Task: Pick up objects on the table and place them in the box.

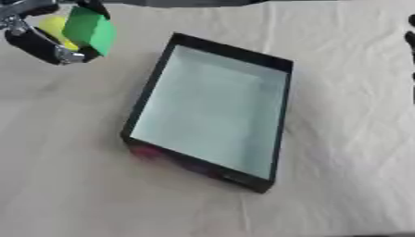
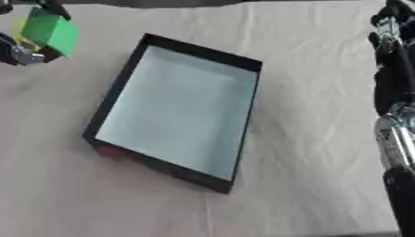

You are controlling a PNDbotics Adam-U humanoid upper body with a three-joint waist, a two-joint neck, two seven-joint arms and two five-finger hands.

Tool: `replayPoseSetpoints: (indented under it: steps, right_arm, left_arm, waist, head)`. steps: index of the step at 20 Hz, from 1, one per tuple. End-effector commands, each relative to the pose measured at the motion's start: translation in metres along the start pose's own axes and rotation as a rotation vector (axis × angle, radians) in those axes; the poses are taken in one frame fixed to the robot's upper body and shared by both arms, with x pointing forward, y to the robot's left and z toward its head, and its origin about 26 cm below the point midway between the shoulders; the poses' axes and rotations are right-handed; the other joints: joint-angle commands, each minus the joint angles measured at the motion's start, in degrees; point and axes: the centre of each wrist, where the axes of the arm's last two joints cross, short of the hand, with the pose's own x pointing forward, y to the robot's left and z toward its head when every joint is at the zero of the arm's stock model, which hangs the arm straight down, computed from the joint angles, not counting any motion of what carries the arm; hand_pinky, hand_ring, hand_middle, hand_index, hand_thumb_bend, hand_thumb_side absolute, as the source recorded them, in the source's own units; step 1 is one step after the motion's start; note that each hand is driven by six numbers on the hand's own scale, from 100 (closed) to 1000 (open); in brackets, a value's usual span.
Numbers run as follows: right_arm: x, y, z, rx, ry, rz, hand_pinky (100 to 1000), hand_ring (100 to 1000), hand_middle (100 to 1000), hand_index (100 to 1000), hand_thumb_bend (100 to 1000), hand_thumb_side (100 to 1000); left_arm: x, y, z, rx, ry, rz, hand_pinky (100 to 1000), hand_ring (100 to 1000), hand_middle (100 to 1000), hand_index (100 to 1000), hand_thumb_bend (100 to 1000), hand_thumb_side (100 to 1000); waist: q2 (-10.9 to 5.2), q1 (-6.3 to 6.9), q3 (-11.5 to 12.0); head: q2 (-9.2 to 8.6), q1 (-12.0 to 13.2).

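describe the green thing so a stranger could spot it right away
Start at the black box lying on the cloth-covered table, then look to its far left corner. There the left hand holds a green block; it is flat-faced, unlike the yellow thing beside it.

Left robot hand (image 1: 45,44) sits in the upper-left corner, raised, fingers curled round a green block (image 1: 89,30) with something yellow behind it. Right arm (image 2: 395,139) runs along the right edge, black with silver joints; its robot hand (image 2: 389,23) is top right, finger state unclear.
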Motion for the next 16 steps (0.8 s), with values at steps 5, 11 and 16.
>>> replayPoseSetpoints:
  steps: [5,11,16]
  right_arm:
    - [0.012,-0.012,-0.011,0.006,-0.041,0.053,1000,954,988,879,100,485]
    - [0.018,-0.019,-0.019,0.035,-0.063,0.095,1000,953,986,877,100,472]
    - [0.025,-0.024,-0.025,0.068,-0.079,0.134,1000,953,984,876,100,466]
  left_arm:
    - [0.012,0.019,-0.014,-0.236,-0.33,-0.212,662,511,371,516,291,100]
    - [0.018,0.011,-0.025,-0.223,-0.345,-0.196,649,503,376,516,305,100]
    - [0.025,0.005,-0.037,-0.227,-0.363,-0.211,649,507,382,517,329,100]
  waist:
    - [-2.01,0.02,-0.72]
    - [-3.0,0.25,-1.28]
    - [-3.92,0.66,-1.7]
  head:
    - [0.52,-0.18]
    - [0.78,-0.51]
    - [0.94,-0.52]
